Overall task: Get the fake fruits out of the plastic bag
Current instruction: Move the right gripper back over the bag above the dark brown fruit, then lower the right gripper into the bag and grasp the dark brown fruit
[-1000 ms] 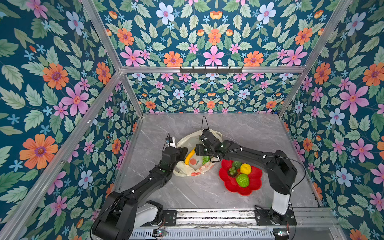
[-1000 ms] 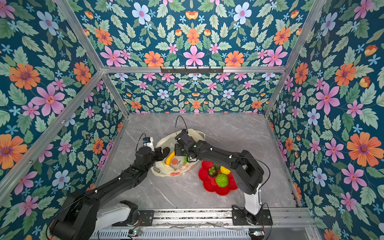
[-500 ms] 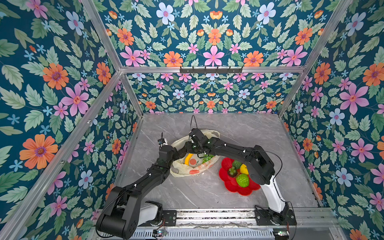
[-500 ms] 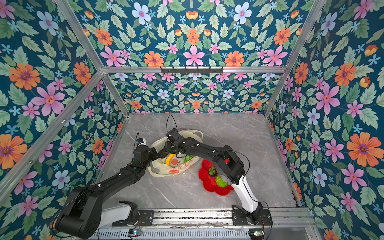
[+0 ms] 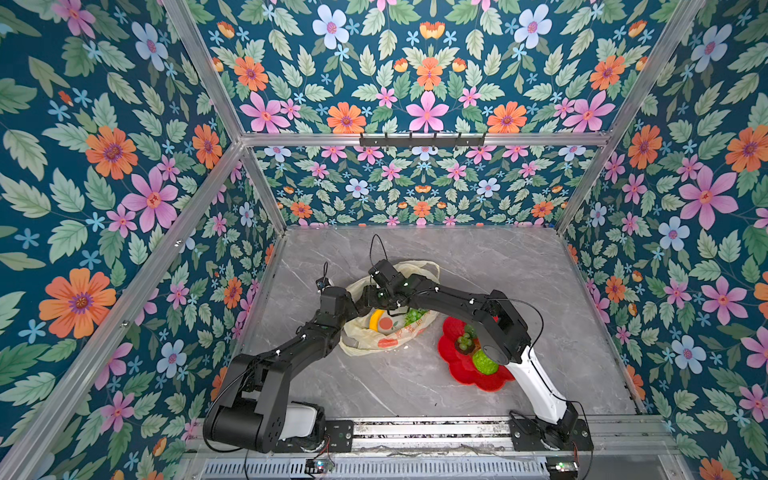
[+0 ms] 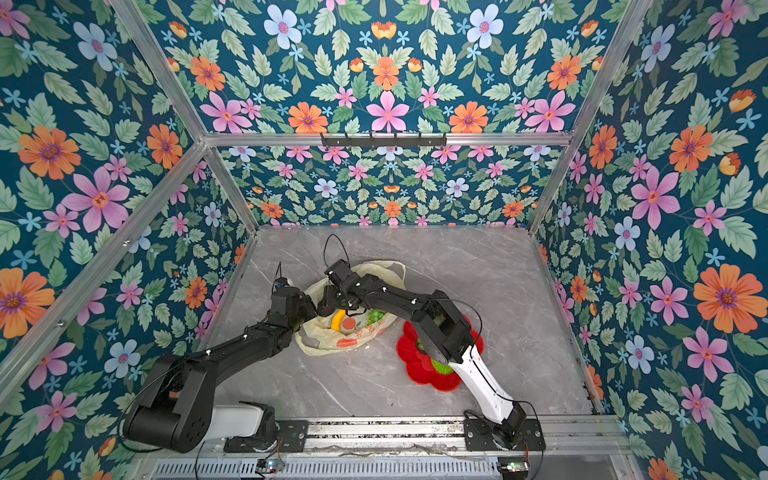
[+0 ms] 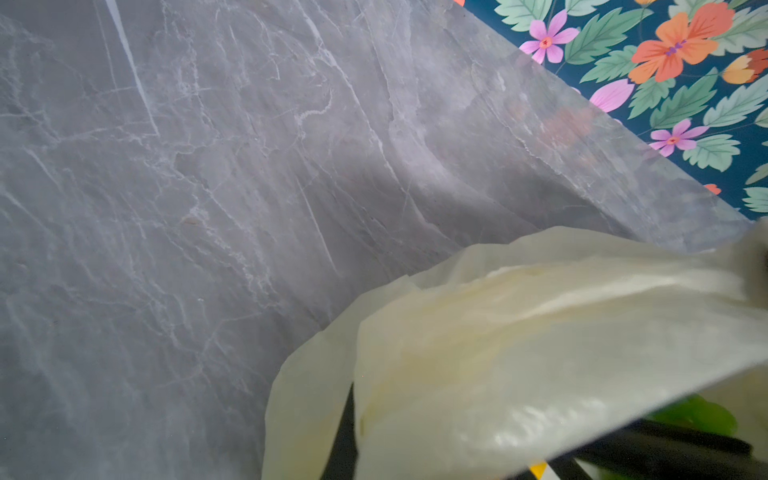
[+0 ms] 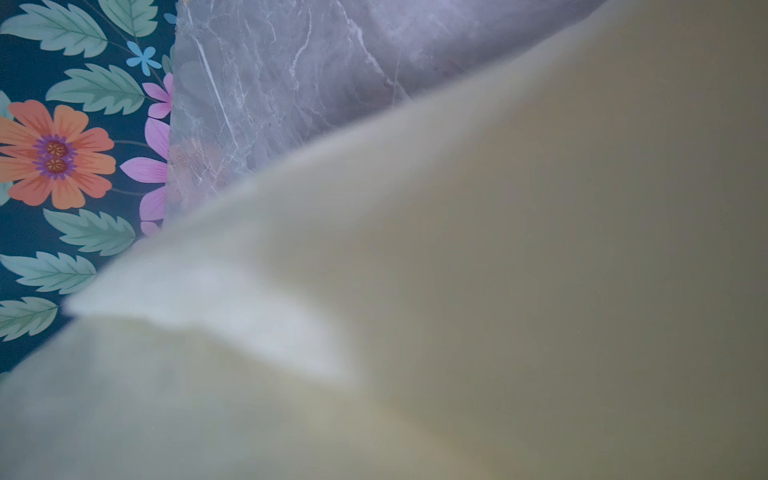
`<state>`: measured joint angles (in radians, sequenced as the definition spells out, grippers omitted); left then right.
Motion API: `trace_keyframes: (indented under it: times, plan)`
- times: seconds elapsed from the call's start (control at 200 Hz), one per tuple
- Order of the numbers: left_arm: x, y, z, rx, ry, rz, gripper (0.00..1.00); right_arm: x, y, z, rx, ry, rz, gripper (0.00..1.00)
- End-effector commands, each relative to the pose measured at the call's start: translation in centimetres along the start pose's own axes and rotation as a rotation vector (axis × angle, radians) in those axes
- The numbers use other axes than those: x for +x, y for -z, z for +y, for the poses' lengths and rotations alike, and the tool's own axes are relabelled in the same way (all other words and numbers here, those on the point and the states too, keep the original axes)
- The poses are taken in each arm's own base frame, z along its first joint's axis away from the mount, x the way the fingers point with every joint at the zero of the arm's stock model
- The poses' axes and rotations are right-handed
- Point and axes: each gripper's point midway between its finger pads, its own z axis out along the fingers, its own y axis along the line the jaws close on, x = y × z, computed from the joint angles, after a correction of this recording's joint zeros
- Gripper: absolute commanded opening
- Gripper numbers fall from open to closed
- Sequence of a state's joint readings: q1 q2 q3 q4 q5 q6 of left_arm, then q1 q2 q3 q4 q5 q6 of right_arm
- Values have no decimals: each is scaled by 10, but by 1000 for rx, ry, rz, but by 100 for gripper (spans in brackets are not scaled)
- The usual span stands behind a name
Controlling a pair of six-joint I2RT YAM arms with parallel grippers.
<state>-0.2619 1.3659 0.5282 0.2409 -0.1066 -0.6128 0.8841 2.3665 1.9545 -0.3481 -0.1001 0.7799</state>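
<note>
No text can be read with certainty in any view. The plastic bag [image 5: 361, 340] carries red lettering [image 5: 409, 331] toward 4 o'clock from its middle in both top views, just beside the orange fruit prints [image 5: 388, 343], but the characters are too small to make out. In both wrist views the bag film is plain or blurred.

Floral walls [image 5: 415, 83], grey marble tabletop [image 5: 498, 257]
</note>
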Motion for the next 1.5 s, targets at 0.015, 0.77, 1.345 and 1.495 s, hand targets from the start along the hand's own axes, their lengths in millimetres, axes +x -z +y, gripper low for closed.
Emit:
trace_keyframes:
  times: [0.015,0.77,1.345,1.495]
  plan:
    - [6,-5,6,-33,-3,41,0,1,-3,-1,19,14,14,65]
    - [27,-24,-10,44,-22,162,0,13,-29,-2,7,-10,82,72]
    - [21,-19,-6,27,-22,135,0,0,1,7,-19,28,9,53]
    - [21,-19,-6,24,-22,134,0,-1,12,9,-29,37,-1,52]
